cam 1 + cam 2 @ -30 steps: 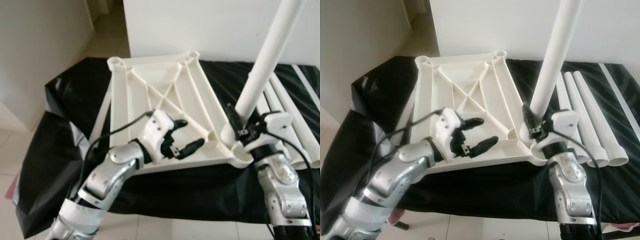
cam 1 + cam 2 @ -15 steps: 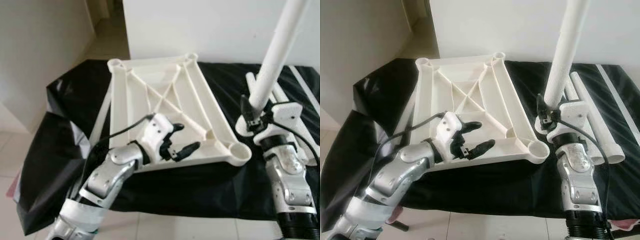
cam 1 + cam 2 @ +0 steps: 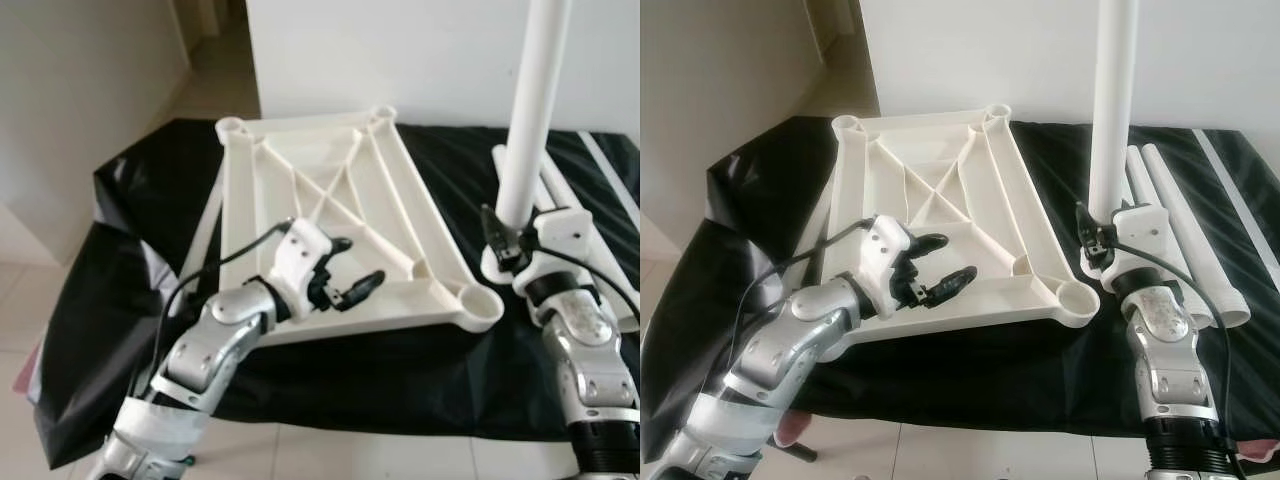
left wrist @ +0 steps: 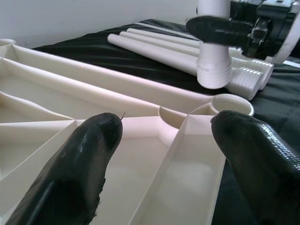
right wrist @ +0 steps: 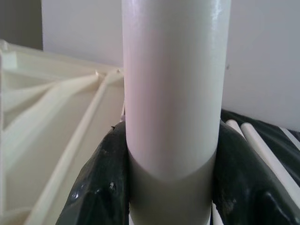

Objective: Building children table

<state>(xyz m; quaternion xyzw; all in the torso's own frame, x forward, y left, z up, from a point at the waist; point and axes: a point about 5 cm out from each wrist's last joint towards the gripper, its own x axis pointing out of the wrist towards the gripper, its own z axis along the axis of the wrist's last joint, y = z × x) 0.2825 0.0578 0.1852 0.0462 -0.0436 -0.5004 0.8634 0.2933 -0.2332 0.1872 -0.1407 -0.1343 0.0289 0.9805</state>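
Note:
A white ribbed tabletop lies upside down on a black-covered table, with a round socket at its near right corner. My right gripper is shut on a white leg tube, held upright just to the right of that socket. In the left wrist view the leg's threaded end hangs a little above and beyond the socket. In the right wrist view both black fingers clamp the leg. My left gripper is open over the tabletop's near ribs, holding nothing.
Three spare white legs lie side by side on the black cloth right of the tabletop. A white wall stands behind the table. Pale tiled floor lies to the left and in front.
My right gripper has moved the leg away from the near right socket, shifted it to the right and turned it from tilted to upright. The left gripper has drawn back slightly to the left.

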